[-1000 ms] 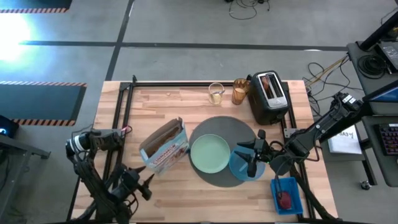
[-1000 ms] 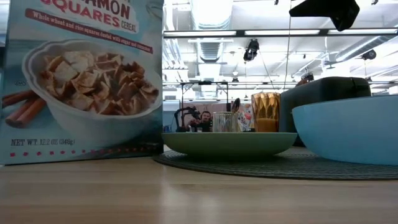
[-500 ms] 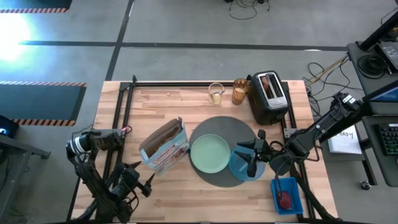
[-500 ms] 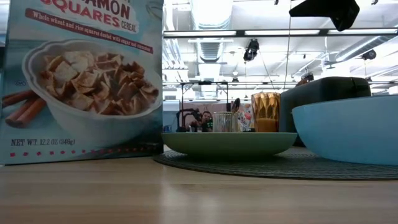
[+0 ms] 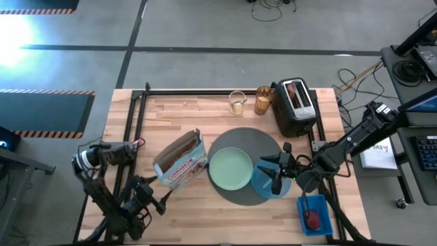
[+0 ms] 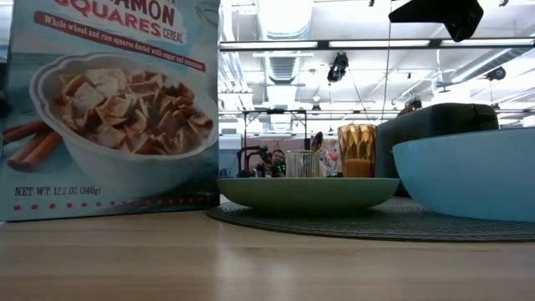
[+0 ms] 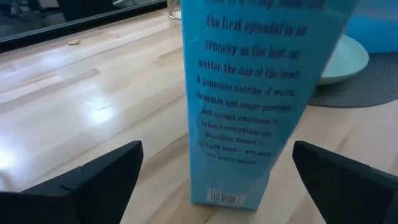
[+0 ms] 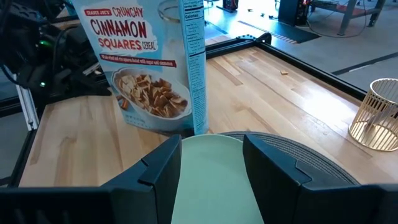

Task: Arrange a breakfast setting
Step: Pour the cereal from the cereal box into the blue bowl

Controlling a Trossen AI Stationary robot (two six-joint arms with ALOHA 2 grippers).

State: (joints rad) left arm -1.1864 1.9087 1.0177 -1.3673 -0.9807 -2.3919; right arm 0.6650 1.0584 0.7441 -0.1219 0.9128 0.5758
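Observation:
A round dark-grey mat [image 5: 256, 140] lies mid-table. On it rest a pale green plate [image 5: 231, 169] and a blue bowl [image 5: 263, 186]. A blue cereal box [image 5: 181, 160] stands upright on the table left of the mat. My left gripper [image 5: 161, 200] is open, low at the box's near-left side; in its wrist view [image 7: 217, 149] its fingers stand wide either side of the box [image 7: 249, 106] without touching. My right gripper [image 5: 272, 174] is open above the bowl, and the plate [image 8: 211, 180] shows between its fingers. An amber glass [image 5: 263, 100] stands at the far edge.
A black toaster [image 5: 295, 109] with a brown toast slice [image 5: 293, 92] in its slot stands at the far right. A gold wire cup stands beside the amber glass. A blue tray [image 5: 315, 205] with a red food piece [image 5: 313, 219] lies at the near right.
My left gripper has crept a little toward the cereal box's near-left side. The box, plate and bowl have kept still.

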